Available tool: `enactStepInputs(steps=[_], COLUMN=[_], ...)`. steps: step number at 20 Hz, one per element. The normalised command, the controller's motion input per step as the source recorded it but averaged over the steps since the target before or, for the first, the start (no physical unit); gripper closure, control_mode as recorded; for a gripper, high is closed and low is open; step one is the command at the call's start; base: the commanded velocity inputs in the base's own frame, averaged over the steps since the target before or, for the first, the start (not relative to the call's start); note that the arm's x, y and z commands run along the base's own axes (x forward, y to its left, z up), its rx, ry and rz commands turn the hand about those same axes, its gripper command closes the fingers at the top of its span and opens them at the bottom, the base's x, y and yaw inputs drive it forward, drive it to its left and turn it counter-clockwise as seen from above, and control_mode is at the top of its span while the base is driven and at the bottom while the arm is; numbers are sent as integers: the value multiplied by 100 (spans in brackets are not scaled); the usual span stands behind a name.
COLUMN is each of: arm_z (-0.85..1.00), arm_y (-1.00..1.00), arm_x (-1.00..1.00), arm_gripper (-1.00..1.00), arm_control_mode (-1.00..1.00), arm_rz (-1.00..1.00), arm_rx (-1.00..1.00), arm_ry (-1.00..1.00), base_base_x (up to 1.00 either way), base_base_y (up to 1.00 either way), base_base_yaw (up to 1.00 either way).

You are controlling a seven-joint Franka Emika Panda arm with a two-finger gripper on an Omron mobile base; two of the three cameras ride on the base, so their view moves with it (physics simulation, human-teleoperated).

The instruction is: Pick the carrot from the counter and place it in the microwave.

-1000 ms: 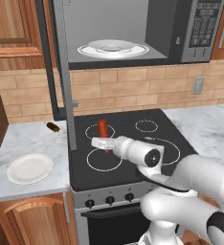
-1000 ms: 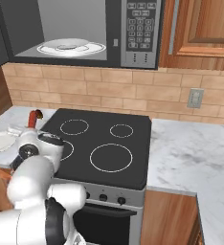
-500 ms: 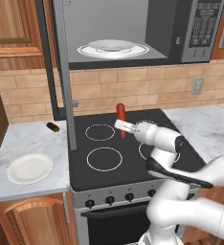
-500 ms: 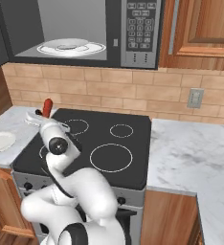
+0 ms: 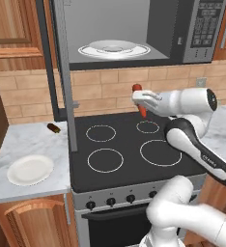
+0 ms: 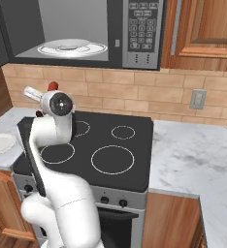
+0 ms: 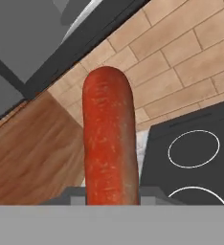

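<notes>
Gripper (image 5: 140, 102) held in the air over the back of the black stove top (image 5: 129, 149), below the open microwave (image 5: 134, 34). Fingers pinch the carrot (image 5: 139, 100) near its middle; carrot stands roughly upright, thick end up, clear of the counter (image 5: 28, 144). Small dark brown item (image 5: 53, 128) lies near the counter's back edge; white plate (image 5: 30, 169) near its front edge.
</notes>
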Motion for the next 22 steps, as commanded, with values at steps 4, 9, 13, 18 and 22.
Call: enactStepInputs(steps=[4,9,13,18,22], arm_z=[100,39,35,57,61], arm_y=[-19,-2,-3,0,0], arm_x=[-30,-26,19,72,71], arm_gripper=[100,100,100,100,100], arm_control_mode=[-100,-100,-100,-100,-100], arm_rz=[-21,-22,-21,-7,0], arm_rx=[-24,-39,-30,-13,-5], arm_ry=[26,-7,-38,-16,-8], base_base_x=[0,0,0,0,0], base_base_y=[0,0,0,0,0], base_base_yaw=[0,0,0,0,0])
